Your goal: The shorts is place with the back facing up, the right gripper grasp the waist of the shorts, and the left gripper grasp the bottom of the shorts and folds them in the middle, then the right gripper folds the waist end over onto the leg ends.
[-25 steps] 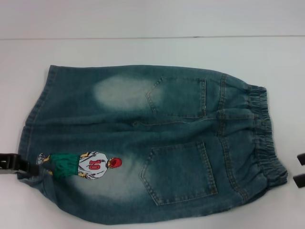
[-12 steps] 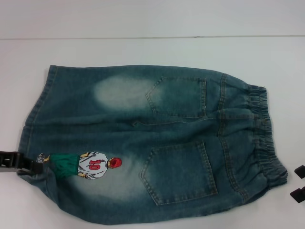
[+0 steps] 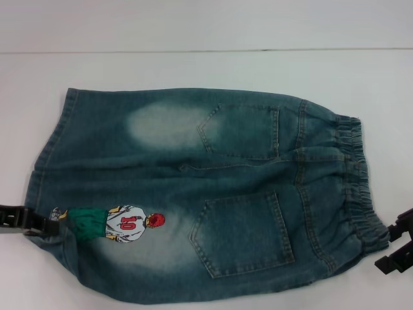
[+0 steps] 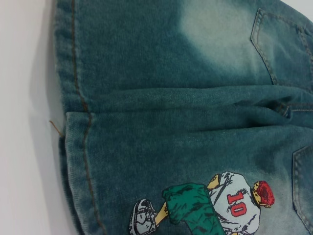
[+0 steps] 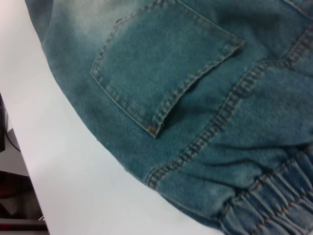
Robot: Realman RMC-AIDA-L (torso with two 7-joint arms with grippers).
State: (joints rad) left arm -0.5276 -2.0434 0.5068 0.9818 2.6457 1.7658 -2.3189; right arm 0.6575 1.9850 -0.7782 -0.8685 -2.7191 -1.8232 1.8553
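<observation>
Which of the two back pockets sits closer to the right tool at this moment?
The lower back pocket, on the leg with the number 10 footballer print. The right tool is beside that near corner of the elastic waistband; the upper pocket lies farther.

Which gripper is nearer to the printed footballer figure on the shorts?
Left. The left gripper sits at the leg hem, right beside the footballer print. The right gripper is across the shorts by the elastic waistband.
</observation>
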